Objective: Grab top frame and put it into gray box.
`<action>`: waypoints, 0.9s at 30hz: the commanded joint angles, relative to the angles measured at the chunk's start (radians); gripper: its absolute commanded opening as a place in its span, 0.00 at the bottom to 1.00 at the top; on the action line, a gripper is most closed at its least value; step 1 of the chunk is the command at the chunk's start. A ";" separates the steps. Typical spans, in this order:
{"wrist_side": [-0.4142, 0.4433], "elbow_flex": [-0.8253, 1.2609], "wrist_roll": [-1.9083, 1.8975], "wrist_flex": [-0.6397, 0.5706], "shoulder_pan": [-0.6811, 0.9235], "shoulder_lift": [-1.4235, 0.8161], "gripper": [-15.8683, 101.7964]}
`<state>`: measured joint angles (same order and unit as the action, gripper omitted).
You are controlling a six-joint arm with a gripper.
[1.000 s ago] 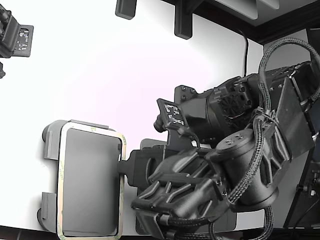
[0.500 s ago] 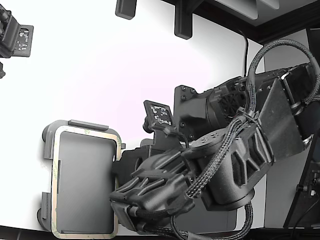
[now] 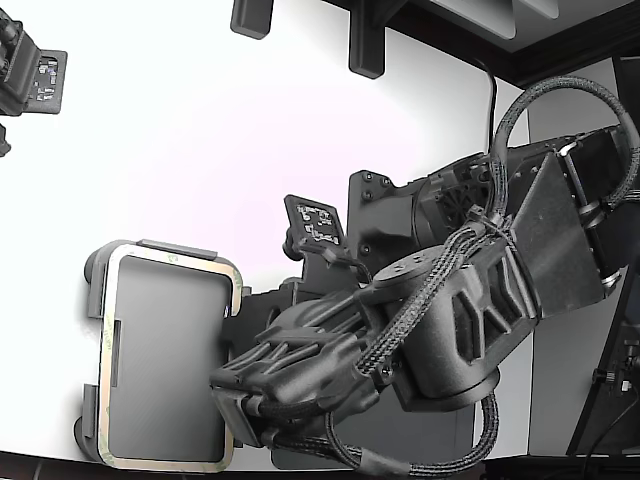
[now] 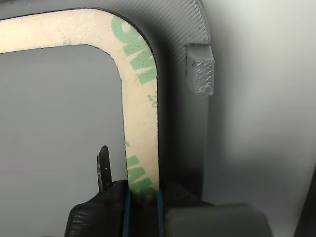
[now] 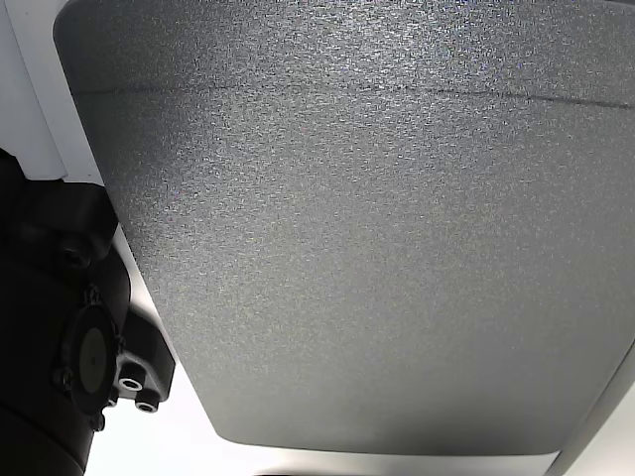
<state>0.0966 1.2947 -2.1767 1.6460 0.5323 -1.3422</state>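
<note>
While fingers (image 4: 143, 197) pinch top frame (image 4: 140, 128), white tabletop (image 3: 200, 150) underlies gray box (image 3: 95, 290).

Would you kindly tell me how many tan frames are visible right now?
1: the top frame lies over the gray box, its side between the jaws; any beneath would be hidden.

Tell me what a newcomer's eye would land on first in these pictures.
The bulky black arm fills the exterior view's right. At that view's lower left, the tan frame rings the gray box on the white table. In the wrist view, the gripper pinches the frame's green-printed strip.
</note>
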 commanded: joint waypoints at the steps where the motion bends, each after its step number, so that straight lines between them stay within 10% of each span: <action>1: -0.003 -0.017 -0.002 0.012 -0.015 -0.028 0.03; 27: 0.003 0.000 0.017 0.012 -0.023 -0.014 0.03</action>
<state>0.0966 1.3100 -2.1614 1.6460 0.5246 -1.3361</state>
